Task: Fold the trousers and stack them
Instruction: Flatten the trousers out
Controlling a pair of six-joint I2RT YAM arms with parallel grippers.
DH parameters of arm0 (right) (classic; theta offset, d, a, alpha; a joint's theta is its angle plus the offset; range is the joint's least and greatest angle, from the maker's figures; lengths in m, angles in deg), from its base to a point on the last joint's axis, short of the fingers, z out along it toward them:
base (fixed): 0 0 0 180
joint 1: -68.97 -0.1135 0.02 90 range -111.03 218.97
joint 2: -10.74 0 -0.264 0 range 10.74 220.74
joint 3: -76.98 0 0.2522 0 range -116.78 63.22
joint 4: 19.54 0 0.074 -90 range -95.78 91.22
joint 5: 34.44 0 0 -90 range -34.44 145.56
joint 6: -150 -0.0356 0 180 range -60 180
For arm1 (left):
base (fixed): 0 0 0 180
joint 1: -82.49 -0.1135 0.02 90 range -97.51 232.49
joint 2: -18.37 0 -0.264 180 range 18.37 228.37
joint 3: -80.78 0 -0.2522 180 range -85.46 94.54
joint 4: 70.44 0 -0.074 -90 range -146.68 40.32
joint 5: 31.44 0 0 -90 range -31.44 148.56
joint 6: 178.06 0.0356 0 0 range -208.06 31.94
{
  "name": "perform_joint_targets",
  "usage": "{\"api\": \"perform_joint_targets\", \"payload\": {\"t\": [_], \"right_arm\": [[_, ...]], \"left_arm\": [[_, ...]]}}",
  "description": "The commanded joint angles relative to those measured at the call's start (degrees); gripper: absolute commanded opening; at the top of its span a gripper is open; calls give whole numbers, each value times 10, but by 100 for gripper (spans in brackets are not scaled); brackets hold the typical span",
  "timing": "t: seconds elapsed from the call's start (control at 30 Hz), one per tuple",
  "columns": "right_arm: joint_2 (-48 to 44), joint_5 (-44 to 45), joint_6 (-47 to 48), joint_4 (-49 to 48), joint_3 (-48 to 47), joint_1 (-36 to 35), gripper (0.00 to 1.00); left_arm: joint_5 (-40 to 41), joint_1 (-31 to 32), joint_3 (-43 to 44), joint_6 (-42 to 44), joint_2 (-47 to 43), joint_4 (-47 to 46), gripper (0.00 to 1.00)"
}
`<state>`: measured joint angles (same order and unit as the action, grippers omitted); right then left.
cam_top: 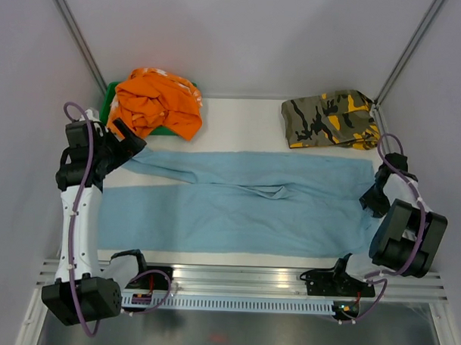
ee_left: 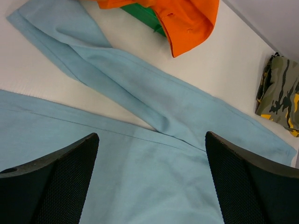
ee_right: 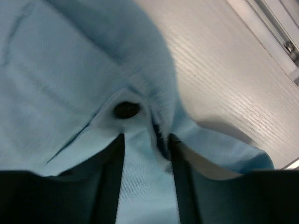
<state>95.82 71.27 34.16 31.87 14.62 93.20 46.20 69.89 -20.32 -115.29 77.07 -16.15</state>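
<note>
The light blue trousers (cam_top: 244, 207) lie spread flat across the table, legs to the left and waist to the right. My left gripper (cam_top: 133, 142) hovers open above the far leg (ee_left: 140, 93) near its hem, its fingers (ee_left: 56, 177) wide apart with nothing between them. My right gripper (cam_top: 370, 200) is at the waist end. In the right wrist view its jaws (ee_right: 147, 137) stand narrow, with waist cloth (ee_right: 145, 186) loose beneath them, just below the dark button (ee_right: 126, 110). The waist edge beside it is lifted off the table.
An orange garment (cam_top: 157, 102) is heaped on something green (cam_top: 108, 100) at the back left. A folded camouflage garment (cam_top: 331, 119) lies at the back right. A metal rail (cam_top: 242, 279) runs along the near edge. Grey walls close in on both sides.
</note>
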Motion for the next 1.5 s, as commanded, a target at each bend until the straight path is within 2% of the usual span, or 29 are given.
{"api": "perform_joint_targets", "payload": {"t": [0.0,0.03,0.1,0.17,0.3,0.43,0.53,0.73,0.87,1.03,1.13,1.27,1.47], "right_arm": [[-67,-99,44,5,-56,-6,54],[-107,-120,54,-1,-68,-13,72],[-136,-122,55,0,-124,-17,88],[-130,-133,69,3,-164,-21,92],[-48,-152,85,-6,-231,-30,91],[18,-154,74,-73,-213,-32,84],[76,-125,62,-80,-216,-32,81],[162,-81,55,-122,-236,-33,78],[203,-74,60,-140,-247,-34,66],[247,-57,69,-148,-260,-35,59],[266,-59,74,-149,-269,-35,48],[290,-66,79,-161,-276,-35,24],[323,-50,89,-175,-316,-32,10]], "left_arm": [[22,2,-13,17,23,-15,100],[37,3,-20,16,32,-16,100],[56,3,-20,5,66,-17,100],[67,1,-15,-5,86,-27,100],[144,-14,-2,-67,131,-38,100],[101,-90,2,-97,178,-42,100],[86,-128,-6,-95,192,-48,100],[101,-139,-21,-70,205,-77,100],[120,-138,-12,-67,247,-52,99],[141,-139,-16,-62,264,-59,99],[140,-139,-17,-53,273,-63,99],[137,-139,-24,-43,291,-77,98],[74,-139,-18,-28,317,-128,92]]}}
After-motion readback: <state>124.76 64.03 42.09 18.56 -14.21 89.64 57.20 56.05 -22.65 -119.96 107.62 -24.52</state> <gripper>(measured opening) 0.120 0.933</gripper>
